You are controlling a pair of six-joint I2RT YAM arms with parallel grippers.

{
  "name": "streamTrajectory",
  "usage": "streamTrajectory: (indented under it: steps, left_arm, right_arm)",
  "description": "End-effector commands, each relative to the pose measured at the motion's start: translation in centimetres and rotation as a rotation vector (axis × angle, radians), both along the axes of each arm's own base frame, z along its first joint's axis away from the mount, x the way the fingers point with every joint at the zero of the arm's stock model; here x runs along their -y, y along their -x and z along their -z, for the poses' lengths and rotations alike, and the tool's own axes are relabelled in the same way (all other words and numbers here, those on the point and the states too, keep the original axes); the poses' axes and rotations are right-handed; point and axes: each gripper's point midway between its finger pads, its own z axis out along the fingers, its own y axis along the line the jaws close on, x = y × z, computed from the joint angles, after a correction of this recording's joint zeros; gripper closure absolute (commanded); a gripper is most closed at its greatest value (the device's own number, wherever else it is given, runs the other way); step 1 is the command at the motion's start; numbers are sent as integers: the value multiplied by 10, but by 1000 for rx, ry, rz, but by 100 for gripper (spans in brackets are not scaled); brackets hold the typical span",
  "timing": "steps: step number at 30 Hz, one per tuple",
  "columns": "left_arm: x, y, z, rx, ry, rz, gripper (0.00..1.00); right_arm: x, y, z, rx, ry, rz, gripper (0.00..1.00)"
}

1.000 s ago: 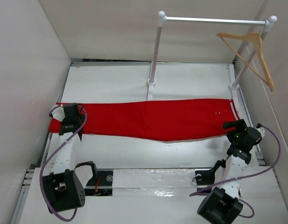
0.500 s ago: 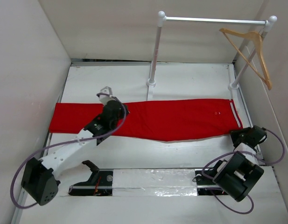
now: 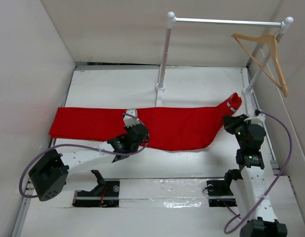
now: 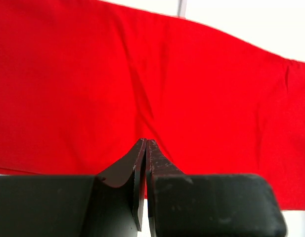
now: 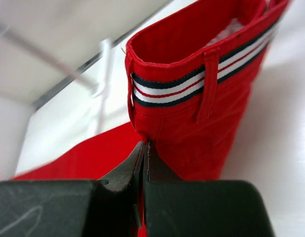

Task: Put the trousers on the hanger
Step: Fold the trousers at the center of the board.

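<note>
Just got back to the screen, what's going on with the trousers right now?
The right claw is shut on the trousers just below the striped waistband, holding that end up off the table. The left claw is shut over the middle of the legs, near their front edge; whether it pinches cloth is unclear. The rest lies flat. The hanger hangs bare at the right end of the rail.

light: bright, even | shadows: faint, soft | top view: sharp | right wrist: background blurred

Red trousers (image 3: 177, 126), waist end raised — hanger (image 3: 280, 65) hung.
</note>
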Motion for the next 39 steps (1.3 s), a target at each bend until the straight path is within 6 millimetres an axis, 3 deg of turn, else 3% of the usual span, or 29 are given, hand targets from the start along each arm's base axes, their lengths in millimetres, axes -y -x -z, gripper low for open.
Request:
streamTrajectory:
  steps: [1, 3, 4, 5, 6, 8, 9, 12, 13, 15, 16, 19, 20, 21, 23, 24, 26, 27, 29, 30, 32, 33, 35, 36, 37, 38, 39]
  left_arm:
    - [7, 4, 4, 31, 3, -21, 100]
    - [14, 11, 18, 12, -13, -10, 100]
    - [14, 12, 24, 2, -20, -16, 100]
    - [14, 13, 31, -12, -27, -15, 100]
    - [14, 13, 43, -33, -45, -22, 100]
    - [14, 14, 54, -55, -67, -27, 100]
    - [16, 16, 65, -74, -94, -21, 100]
    - [25, 24, 83, -119, -113, 3, 100]
    - [31, 28, 87, -125, -115, 23, 100]
    - [42, 34, 95, -138, -127, 46, 100]
    - [52, 41, 97, -142, -128, 74, 100]
    - [84, 44, 101, -143, -121, 121, 100]
    - [84, 49, 110, -155, -157, 145, 100]
    - [117, 38, 98, -137, -106, 161, 100]
    - [146, 35, 92, -125, -80, 206, 100]
    - [175, 27, 81, -99, -36, 250, 100]
    - [206, 21, 69, -76, 5, 300, 100]
    - [230, 15, 53, -59, 42, 324, 100]
    - [245, 10, 38, -38, 45, 350, 100]
    - [250, 7, 20, -16, 64, 354, 100]
    - [242, 5, 1, 23, 52, 351, 100]
    - [223, 2, -23, 54, 60, 318, 100]
    - [187, -19, -48, 78, 83, 255, 99]
    - [160, -18, -77, 108, 126, 241, 96]
    - [124, -31, -77, 104, 101, 197, 94]
    - [107, -41, -105, 151, 144, 160, 94]
    - [76, -35, -134, 185, 185, 143, 94]
  right_arm:
    - [-36, -1, -39, 57, 44, -98, 100]
    - [-52, -3, -63, 86, 50, -138, 100]
    - [-71, -2, -82, 112, 51, -194, 100]
    - [-78, -2, -80, 105, 52, -208, 100]
    - [-80, -2, -105, 154, 52, -200, 100]
    - [-95, 4, -134, 210, 47, -240, 100]
    - [-95, 5, -153, 231, 46, -226, 100]
    - [-93, 7, -183, 267, 71, -200, 100]
    - [-89, 11, -207, 312, 78, -190, 100]
    - [-86, 14, -224, 333, 91, -181, 100]
    - [-83, 16, -241, 362, 101, -168, 100]
    - [-77, 19, -258, 375, 130, -153, 100]
    - [-76, 25, -272, 401, 129, -151, 100]
    - [-75, 27, -278, 411, 133, -150, 100]
    - [-70, 35, -296, 440, 147, -144, 100]
    - [-70, 37, -301, 447, 150, -147, 100]
    - [-75, 36, -302, 435, 180, -176, 100]
    - [-77, 37, -310, 445, 185, -188, 100]
    - [-85, 34, -308, 434, 204, -231, 100]
    - [-92, 30, -307, 431, 210, -268, 100]
    - [-102, 28, -311, 448, 199, -301, 100]
    - [-108, 23, -310, 443, 194, -314, 100]
    - [-118, 20, -321, 468, 178, -336, 100]
    - [-132, 21, -325, 474, 166, -377, 100]
    - [-143, 11, -330, 470, 164, -388, 100]
    - [-154, 8, -332, 471, 163, -412, 100]
    - [-173, 10, -334, 469, 152, -452, 100]
